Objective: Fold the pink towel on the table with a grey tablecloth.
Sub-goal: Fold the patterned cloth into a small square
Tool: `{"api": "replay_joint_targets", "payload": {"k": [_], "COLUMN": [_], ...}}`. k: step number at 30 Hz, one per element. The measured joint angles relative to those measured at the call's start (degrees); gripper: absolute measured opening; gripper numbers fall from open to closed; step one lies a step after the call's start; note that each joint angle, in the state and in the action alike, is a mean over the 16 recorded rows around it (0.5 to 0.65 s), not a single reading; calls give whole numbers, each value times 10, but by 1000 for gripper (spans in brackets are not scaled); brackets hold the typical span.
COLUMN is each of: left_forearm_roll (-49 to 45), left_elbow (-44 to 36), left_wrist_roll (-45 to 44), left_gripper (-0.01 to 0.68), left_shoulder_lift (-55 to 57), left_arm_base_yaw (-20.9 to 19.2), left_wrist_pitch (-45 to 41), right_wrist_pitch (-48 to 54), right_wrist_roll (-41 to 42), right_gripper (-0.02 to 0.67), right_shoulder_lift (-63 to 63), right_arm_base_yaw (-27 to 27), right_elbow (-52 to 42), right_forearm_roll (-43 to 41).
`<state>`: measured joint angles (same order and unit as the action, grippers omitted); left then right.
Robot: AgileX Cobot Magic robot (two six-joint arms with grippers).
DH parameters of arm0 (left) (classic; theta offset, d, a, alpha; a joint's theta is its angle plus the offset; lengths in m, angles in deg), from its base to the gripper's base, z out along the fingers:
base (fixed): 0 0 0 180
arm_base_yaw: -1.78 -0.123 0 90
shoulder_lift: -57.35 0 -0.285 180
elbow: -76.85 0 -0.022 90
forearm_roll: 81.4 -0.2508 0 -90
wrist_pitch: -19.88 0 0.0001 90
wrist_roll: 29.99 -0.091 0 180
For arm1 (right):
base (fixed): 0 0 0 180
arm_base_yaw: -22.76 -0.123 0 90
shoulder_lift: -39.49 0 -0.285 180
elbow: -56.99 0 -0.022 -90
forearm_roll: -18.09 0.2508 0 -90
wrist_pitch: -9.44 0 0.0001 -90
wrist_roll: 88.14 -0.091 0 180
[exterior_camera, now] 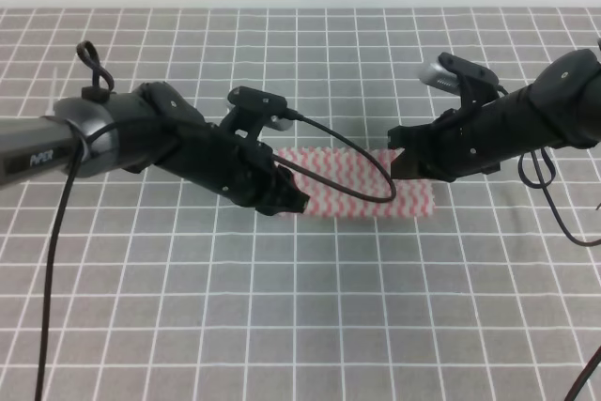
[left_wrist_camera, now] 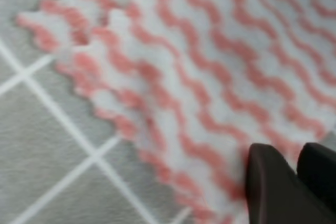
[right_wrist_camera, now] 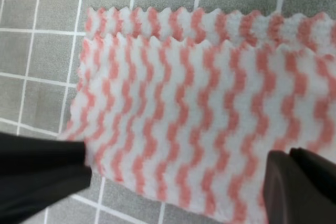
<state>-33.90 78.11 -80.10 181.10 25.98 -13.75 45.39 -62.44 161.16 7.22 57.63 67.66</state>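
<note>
While folded once already, pink towel (exterior_camera: 362, 194) lying on table (exterior_camera: 300, 307); left gripper (exterior_camera: 286, 196) state unclear, right gripper (exterior_camera: 406, 164) spread over it.

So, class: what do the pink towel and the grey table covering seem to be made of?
The pink towel looks like thin, soft, fuzzy cloth, perhaps microfibre or nonwoven: matte nap, zigzag-cut edges, and it lies doubled over. The grey tablecloth looks like flat matte fabric printed with white grid lines; its exact fibre cannot be told.

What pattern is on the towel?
Pink-and-white wavy zigzag stripes on the pink towel, clearest in the right wrist view.
</note>
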Motion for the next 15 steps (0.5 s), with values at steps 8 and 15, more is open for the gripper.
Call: {"api": "replay_joint_targets", "payload": {"k": [8,15], "left_forearm_roll": [-19,-32], "left_elbow": [0,4], "left_wrist_roll": [6,6], "left_gripper": [111,111], "left_shoulder_lift": [4,0], "left_arm_base_yaw": [-7,-9], "left_wrist_pitch": [31,45], "right_wrist_pitch": [0,0], "right_wrist_roll": [0,0], "right_gripper": [-15,-15], "right_shoulder_lift": [0,0], "right_arm_base_yaw": [0,0], "right_elbow": [0,0], "right_forearm_roll": [1,0]}}
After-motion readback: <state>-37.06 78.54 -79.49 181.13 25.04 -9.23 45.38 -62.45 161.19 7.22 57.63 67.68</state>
